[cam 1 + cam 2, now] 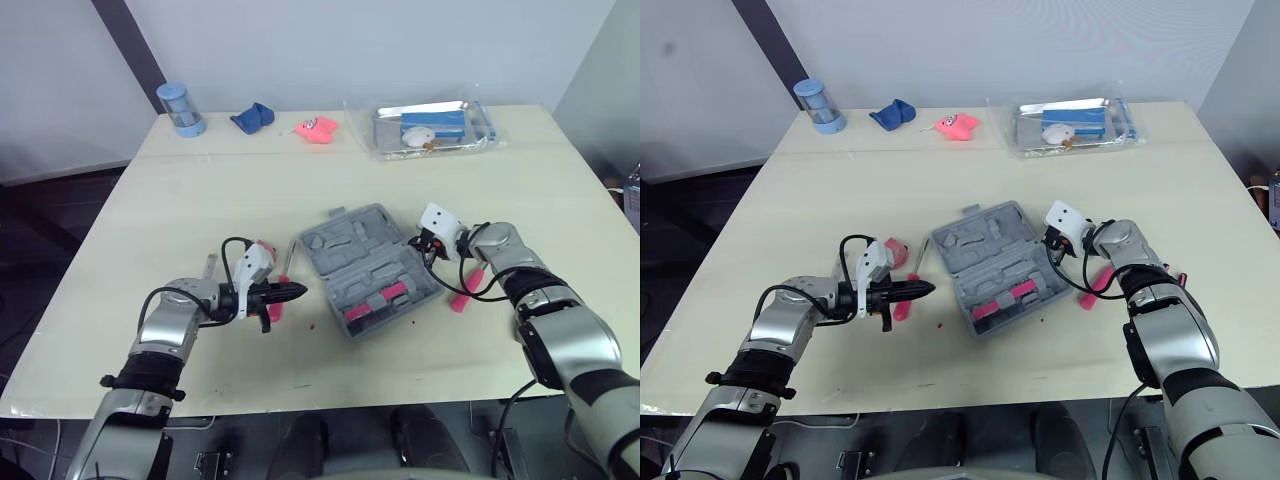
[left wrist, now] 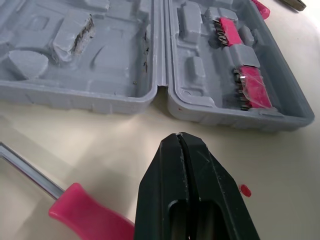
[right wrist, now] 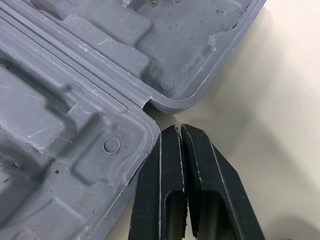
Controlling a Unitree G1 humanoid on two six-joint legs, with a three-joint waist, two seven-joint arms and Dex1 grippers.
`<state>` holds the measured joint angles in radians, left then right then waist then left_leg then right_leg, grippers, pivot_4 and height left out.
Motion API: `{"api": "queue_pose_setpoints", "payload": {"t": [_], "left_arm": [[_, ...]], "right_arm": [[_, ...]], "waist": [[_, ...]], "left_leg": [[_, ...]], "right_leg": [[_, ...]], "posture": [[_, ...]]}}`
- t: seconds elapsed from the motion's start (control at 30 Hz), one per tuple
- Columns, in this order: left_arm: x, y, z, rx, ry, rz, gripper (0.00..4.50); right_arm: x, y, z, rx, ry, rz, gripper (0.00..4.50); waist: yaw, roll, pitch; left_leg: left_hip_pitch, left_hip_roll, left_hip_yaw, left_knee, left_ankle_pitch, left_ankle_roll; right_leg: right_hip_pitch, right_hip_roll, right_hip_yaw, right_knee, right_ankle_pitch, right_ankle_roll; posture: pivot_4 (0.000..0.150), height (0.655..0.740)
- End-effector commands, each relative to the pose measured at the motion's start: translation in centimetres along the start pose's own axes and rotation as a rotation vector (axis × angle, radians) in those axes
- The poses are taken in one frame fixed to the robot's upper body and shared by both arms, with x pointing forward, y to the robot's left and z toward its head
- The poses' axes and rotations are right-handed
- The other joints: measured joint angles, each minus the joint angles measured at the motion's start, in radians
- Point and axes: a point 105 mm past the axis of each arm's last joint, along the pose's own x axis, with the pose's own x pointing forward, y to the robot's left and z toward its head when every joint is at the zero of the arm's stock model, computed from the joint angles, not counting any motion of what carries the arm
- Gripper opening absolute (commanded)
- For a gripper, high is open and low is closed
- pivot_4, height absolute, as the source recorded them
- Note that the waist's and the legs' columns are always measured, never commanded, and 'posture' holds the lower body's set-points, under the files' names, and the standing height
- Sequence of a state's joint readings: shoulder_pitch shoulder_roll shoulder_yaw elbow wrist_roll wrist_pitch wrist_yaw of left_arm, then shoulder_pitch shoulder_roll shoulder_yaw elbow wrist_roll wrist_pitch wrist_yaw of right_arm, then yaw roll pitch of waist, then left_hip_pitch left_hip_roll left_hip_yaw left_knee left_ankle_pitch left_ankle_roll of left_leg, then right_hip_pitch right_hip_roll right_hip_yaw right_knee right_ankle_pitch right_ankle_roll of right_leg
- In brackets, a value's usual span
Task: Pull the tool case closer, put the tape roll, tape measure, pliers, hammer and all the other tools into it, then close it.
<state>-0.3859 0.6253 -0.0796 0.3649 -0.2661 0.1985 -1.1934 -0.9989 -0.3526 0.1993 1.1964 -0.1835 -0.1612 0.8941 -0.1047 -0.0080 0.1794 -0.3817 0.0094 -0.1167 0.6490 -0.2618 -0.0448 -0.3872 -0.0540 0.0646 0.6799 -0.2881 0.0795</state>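
Grey moulded plastic forms the tool case (image 1: 368, 268), which lies open and flat near the middle of the table (image 1: 200, 200), set diagonally. Its far half is bare moulded recesses. The near half holds two pink pieces (image 2: 252, 87) with rows of metal bits.

The left gripper (image 1: 290, 292) sits at 9 o'clock of the case, low over the table and apart from the case's rim. Its jaws are pressed together on nothing and point toward the case. A pink-handled screwdriver (image 2: 85, 215) lies on the table just beside it, and a small red speck (image 2: 245, 190) lies near the tips.

The right gripper (image 3: 178, 127) is at 2 o'clock of the case, with its jaws also together and empty. Its tips are just beside the rim where the two halves join; whether they touch cannot be told. Another pink-handled tool (image 1: 465, 292) lies on the table at 3 o'clock of the case, beside that arm.

Along the table's far edge stand a blue cylinder (image 1: 181, 108) at 10 o'clock, then a blue cloth (image 1: 255, 117), a pink object (image 1: 317, 129) and, at 1 o'clock, a clear plastic bag (image 1: 432, 128) with blue and white contents.
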Motion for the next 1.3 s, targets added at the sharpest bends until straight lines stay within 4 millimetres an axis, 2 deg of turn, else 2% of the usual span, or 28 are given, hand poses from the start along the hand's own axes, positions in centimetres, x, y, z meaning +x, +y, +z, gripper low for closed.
{"api": "queue_pose_setpoints", "payload": {"t": [0.03, 0.43, 0.87, 1.3], "left_arm": [[-0.1, 0.3, 0.0, 0.012, -0.002, 0.022, 0.0], [1.6, 0.6, -0.9, 0.015, 0.043, 0.022, 0.0], [3.5, 0.6, 0.0, 0.022, 0.012, 0.011, 0.0], [3.5, 0.3, -0.1, 0.018, 0.019, 0.002, 0.0]], "right_arm": [[0.0, -0.1, 1.4, -0.034, -0.037, 0.023, 0.11], [-0.2, 0.2, 1.1, -0.024, -0.036, 0.055, 0.11], [-0.5, 0.8, 1.2, -0.029, -0.038, 0.12, 0.11], [-1.2, 2.5, 0.8, 0.007, -0.04, 0.256, 0.11]], "waist": [[0.0, 0.0, 0.0], [-0.002, 0.0, 0.0], [-0.006, 0.0, 0.0], [-0.006, 0.0, 0.0]], "left_leg": [[0.0, 0.0, 0.0, 0.0, 0.0, 0.0], [0.0, 0.0, 0.0, 0.0, 0.0, 0.0], [0.0, 0.0, 0.0, 0.0, 0.0, 0.0], [0.0, -0.001, -0.001, 0.0, 0.0, 0.0]], "right_leg": [[0.0, 0.0, 0.0, 0.0, 0.0, 0.0], [0.0, 0.0, 0.0, 0.0, 0.0, 0.0], [0.0, 0.0, 0.0, 0.0, 0.0, 0.0], [0.0, 0.0, 0.0, 0.0, 0.0, 0.0]], "posture": [[0.15, 0.74], [0.15, 0.74], [0.15, 0.74], [0.15, 0.74]]}}
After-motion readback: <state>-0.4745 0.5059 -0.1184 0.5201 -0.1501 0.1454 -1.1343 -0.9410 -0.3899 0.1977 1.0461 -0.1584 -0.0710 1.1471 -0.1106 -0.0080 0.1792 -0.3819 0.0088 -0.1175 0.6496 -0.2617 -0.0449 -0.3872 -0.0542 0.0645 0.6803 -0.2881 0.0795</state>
